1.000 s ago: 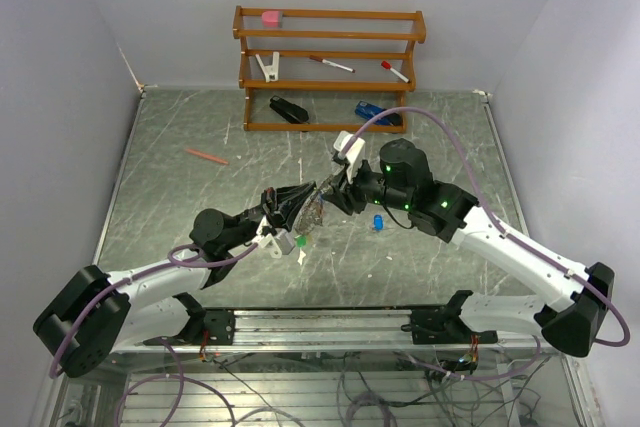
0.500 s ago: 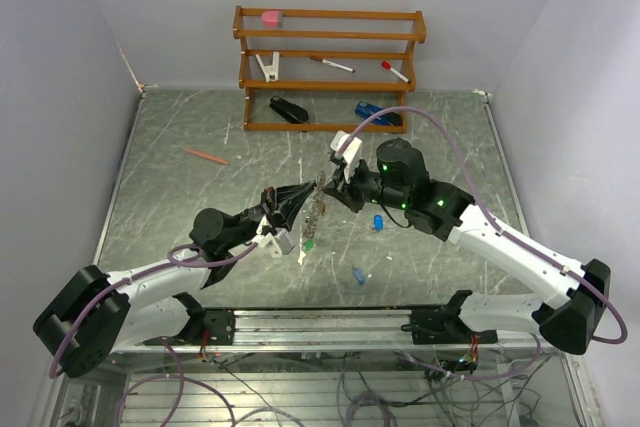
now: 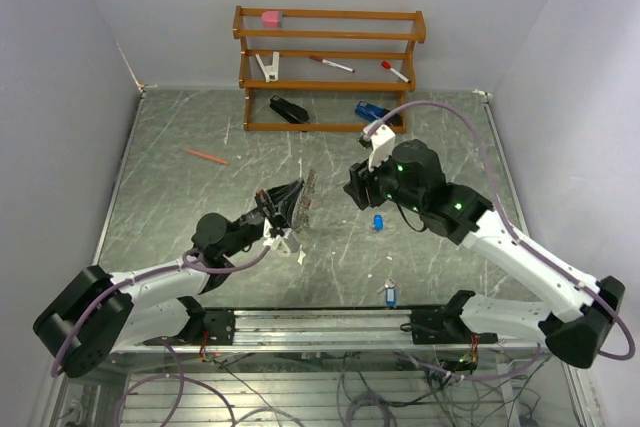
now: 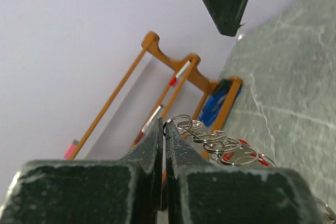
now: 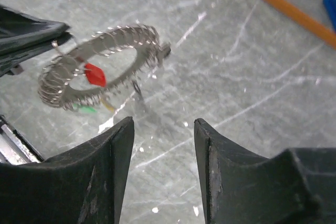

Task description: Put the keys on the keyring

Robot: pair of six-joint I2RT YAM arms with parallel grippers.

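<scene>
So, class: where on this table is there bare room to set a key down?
Bare: the table left of centre, nearer than the orange pencil; the far-right corner beside the wooden rack. Crowded: the centre, where the left end effector grips the keyring, the right end effector faces it, and a small blue piece lies nearby.

The left arm (image 3: 150,282) and right arm (image 3: 525,259) share white link shells, black joint housings and blocky black bases, with a lilac cable (image 3: 430,104) looping along each. Small green lights (image 3: 400,169) glow on the right arm's black wrist block. The fingers (image 5: 89,182) are dark matte wedges, their edges seemingly scuffed pale.
</scene>
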